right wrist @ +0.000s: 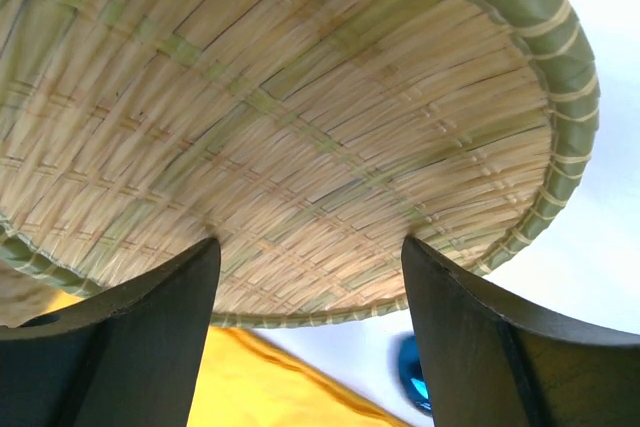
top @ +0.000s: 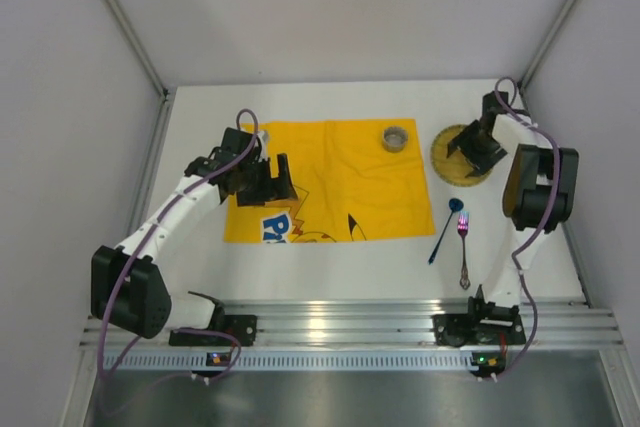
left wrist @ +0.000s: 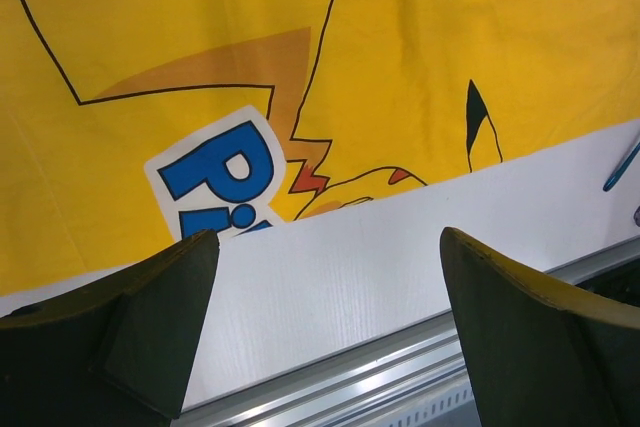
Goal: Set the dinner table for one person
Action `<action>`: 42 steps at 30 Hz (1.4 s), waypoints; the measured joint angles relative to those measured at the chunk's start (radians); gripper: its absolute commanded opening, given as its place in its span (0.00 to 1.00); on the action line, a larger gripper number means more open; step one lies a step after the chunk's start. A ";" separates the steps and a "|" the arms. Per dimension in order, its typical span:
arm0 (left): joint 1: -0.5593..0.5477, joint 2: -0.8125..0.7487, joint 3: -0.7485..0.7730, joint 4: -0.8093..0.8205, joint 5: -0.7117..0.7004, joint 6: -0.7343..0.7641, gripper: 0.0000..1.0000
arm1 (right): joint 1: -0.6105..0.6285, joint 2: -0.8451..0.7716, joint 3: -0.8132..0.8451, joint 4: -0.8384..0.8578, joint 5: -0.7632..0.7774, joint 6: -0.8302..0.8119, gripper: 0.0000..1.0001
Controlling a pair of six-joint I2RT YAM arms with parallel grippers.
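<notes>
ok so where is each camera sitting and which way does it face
Top external: above and behind the arms, looking down at the dinner table, yellow cloth and woven plate; left arm and right arm show whole.
Left wrist: faces the cloth's near edge and the silver rail; its two fingers show.
Right wrist: close over the woven plate; its two fingers show.
Shared: the plate in top and right wrist; the cloth in all three.
</notes>
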State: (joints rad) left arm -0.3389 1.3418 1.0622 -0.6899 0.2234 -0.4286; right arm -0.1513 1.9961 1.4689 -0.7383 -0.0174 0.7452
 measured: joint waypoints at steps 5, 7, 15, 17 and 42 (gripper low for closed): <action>-0.002 -0.003 0.000 -0.011 -0.020 -0.026 0.97 | 0.092 0.101 0.172 0.014 -0.045 0.025 0.75; -0.003 -0.008 0.000 -0.017 -0.028 -0.035 0.97 | 0.101 0.101 0.200 0.009 -0.048 0.026 0.76; -0.005 -0.013 0.000 -0.019 -0.033 -0.053 0.97 | 0.059 0.012 0.225 -0.010 -0.048 -0.015 0.80; -0.008 -0.005 0.000 -0.014 -0.030 -0.053 0.97 | 0.037 -0.048 0.209 -0.008 -0.062 -0.027 0.83; -0.082 0.114 0.105 -0.023 -0.071 -0.064 0.97 | -0.269 -0.124 -0.619 1.062 -0.681 0.312 0.82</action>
State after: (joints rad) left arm -0.4206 1.4555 1.1671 -0.7128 0.1524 -0.4931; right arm -0.4198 1.8721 0.8497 0.3237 -0.6987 1.0569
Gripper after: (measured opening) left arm 0.972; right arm 0.828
